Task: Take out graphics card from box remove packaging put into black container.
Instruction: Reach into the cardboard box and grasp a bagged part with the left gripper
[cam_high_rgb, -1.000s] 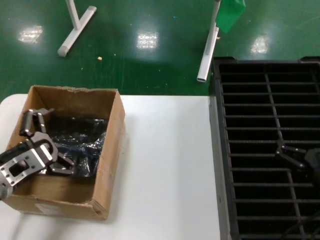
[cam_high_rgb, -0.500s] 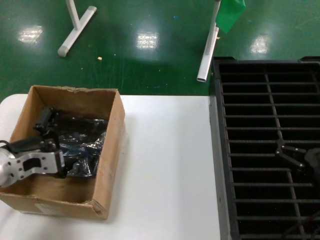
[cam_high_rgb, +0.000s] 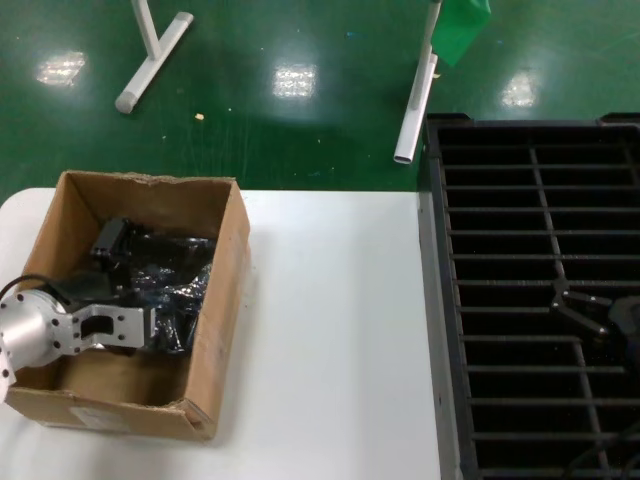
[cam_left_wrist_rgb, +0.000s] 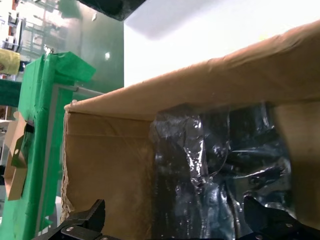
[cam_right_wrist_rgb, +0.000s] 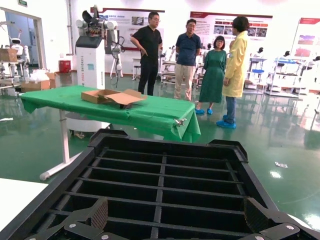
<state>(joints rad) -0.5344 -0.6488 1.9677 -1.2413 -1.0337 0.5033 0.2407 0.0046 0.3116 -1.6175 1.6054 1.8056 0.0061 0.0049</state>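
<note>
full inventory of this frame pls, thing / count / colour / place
Brown corrugated cardboard box: 1, brown, left part of the table.
Crinkly silver-grey anti-static bag: 1, dark and shiny, inside the box.
Black slotted plastic crate: 1, black, right of the table.
White table: 1, white, under the box.
White stand legs: 2, white, on the green floor beyond.
Left gripper: 1, silver and black, inside the box over the bag, open.
Right gripper: 1, black, above the crate, open.

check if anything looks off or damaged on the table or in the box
Nothing is spilled or broken. The box has a ragged top edge and sits slightly askew on the table. The packaging inside is crumpled. The left tool is down in the box, open.
</note>
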